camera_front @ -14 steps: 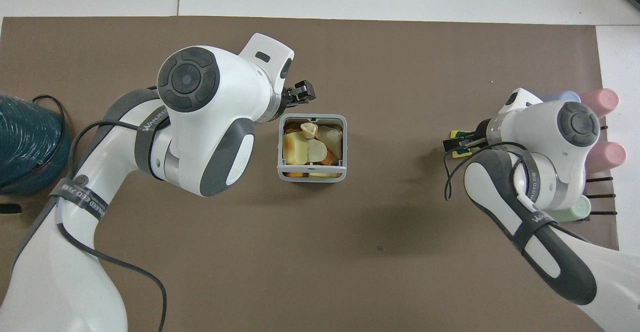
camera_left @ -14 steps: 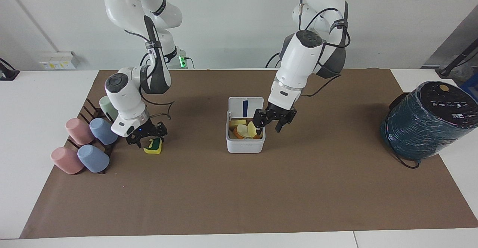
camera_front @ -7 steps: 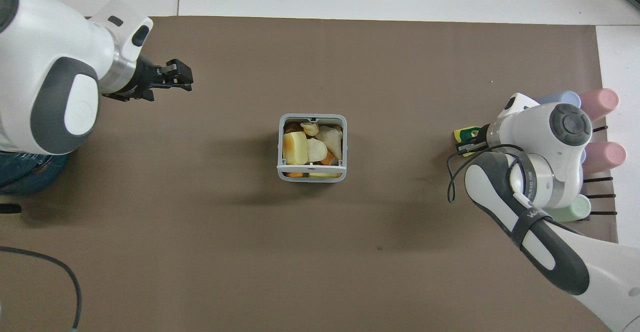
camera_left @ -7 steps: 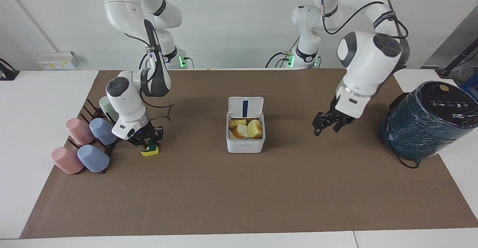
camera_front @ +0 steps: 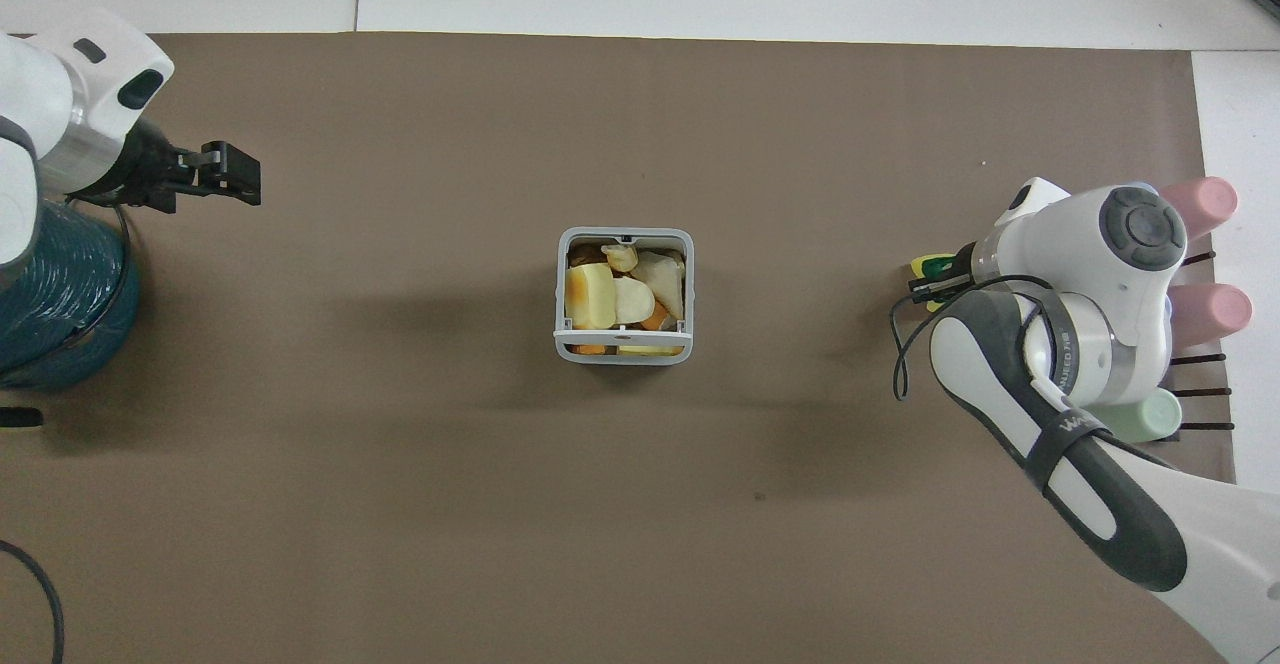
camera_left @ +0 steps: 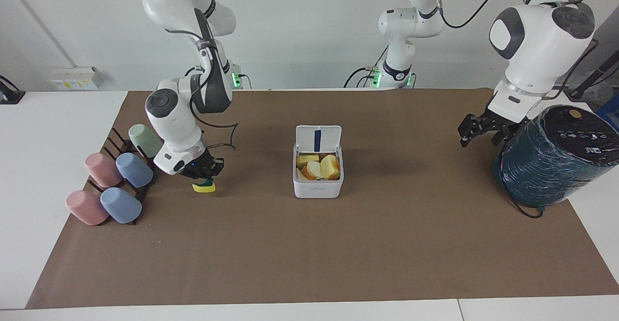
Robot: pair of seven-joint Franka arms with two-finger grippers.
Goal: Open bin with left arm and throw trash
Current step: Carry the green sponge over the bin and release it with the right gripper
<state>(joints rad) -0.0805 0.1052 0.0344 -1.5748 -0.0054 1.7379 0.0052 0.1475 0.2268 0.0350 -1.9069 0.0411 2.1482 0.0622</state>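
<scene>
The white bin (camera_left: 317, 185) stands mid-table with its lid (camera_left: 317, 139) hinged up, blue strip showing. It holds several yellow and orange scraps (camera_left: 319, 166). It also shows in the overhead view (camera_front: 560, 294). My right gripper (camera_left: 205, 178) is shut on the yellow-and-green sponge bit (camera_left: 205, 188) and holds it just above the mat, between the cup rack and the bin. The sponge bit (camera_front: 928, 265) peeks out by that gripper (camera_front: 935, 282) from above. My left gripper (camera_left: 479, 132) is open and empty, raised beside the teal cylinder; it also shows in the overhead view (camera_front: 228, 159).
A dark teal wrapped cylinder (camera_left: 551, 161) stands at the left arm's end of the table. Pink (camera_left: 87, 207), blue (camera_left: 121, 205) and green (camera_left: 145, 139) cups lie on a dark rack (camera_left: 116, 142) at the right arm's end. A brown mat (camera_left: 309, 253) covers the table.
My left arm pulled away from the open bin and rose toward the teal cylinder. My right gripper shut on the sponge bit, lifted it and shifted a little toward the bin.
</scene>
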